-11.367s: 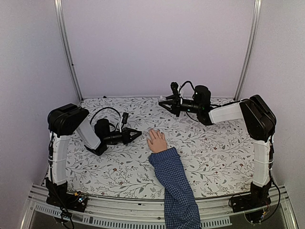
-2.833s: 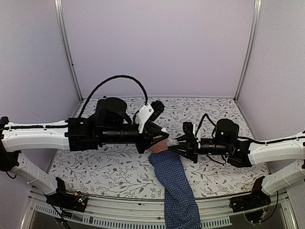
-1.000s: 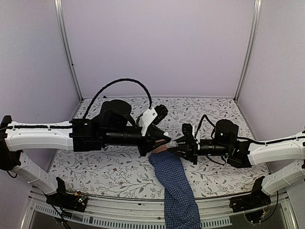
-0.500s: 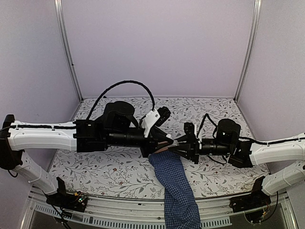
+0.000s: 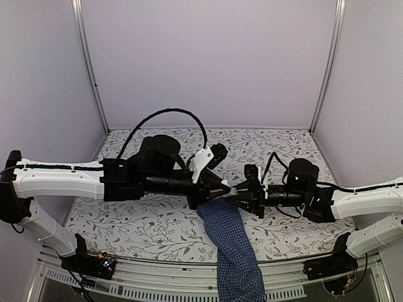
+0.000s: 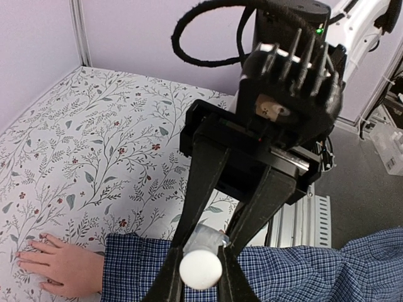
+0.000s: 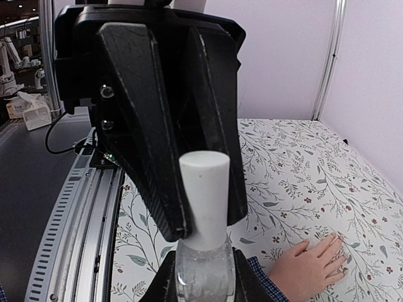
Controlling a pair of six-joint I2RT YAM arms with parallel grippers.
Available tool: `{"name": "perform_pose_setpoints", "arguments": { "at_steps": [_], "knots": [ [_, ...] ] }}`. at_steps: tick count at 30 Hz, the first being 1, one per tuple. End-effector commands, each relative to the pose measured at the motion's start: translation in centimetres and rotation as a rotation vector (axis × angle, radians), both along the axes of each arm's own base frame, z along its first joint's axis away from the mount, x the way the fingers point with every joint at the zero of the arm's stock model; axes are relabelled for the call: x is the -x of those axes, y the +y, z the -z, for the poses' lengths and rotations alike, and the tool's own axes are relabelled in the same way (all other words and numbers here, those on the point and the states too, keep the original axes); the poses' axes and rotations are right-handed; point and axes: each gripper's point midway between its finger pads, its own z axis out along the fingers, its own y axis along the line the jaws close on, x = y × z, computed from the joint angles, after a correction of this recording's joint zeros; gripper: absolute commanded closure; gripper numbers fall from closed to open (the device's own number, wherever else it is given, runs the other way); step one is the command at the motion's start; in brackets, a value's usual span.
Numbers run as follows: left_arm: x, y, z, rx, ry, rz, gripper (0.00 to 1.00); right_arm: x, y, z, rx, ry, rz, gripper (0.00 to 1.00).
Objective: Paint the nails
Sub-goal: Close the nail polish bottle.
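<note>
Left fingers (image 7: 151,126) clamp the cap (image 7: 203,189) and right fingers (image 6: 204,179) clamp the bottle (image 7: 200,274), mid-air over the sleeve (image 5: 230,229), the left ones about to let go. Nails (image 7: 340,250) sit nearby on the hand (image 6: 63,267), flat on the bench (image 6: 94,145).

There is one counter (image 5: 296,163), one hand (image 6: 60,270) and one checked sleeve (image 5: 232,245). Two end effectors show, left end effector (image 6: 199,286) and right end effector (image 7: 203,286), plus one bottle (image 7: 203,267) with one white cap (image 7: 204,182).

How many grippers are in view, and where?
2: the left gripper pinches the white cap, the right gripper holds the clear bottle, both above the sleeve.
</note>
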Motion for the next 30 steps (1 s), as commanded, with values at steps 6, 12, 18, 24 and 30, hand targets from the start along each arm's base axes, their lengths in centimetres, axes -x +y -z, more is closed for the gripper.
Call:
{"name": "perform_pose_setpoints", "arguments": {
  "at_steps": [6,12,18,24,30],
  "knots": [
    [0.4,0.3,0.4,-0.031,-0.005,0.013,0.81,0.6,0.0,-3.1,-0.094,-0.046,-0.022,1.00],
    [0.5,0.6,-0.6,-0.006,-0.009,0.008,0.72,0.2,0.1,-2.6,-0.086,-0.032,-0.005,1.00],
    [0.6,0.9,-1.0,0.015,-0.011,0.006,0.54,0.2,0.3,-2.7,-0.091,-0.021,-0.007,1.00],
    [1.2,2.1,-2.8,0.122,-0.007,-0.002,0.48,-0.1,0.2,-2.8,-0.099,-0.002,0.014,1.00],
    [0.4,4.8,-6.2,0.284,-0.028,-0.103,0.48,-1.7,0.2,-3.1,-0.117,0.063,0.103,1.00]
  ]
}}
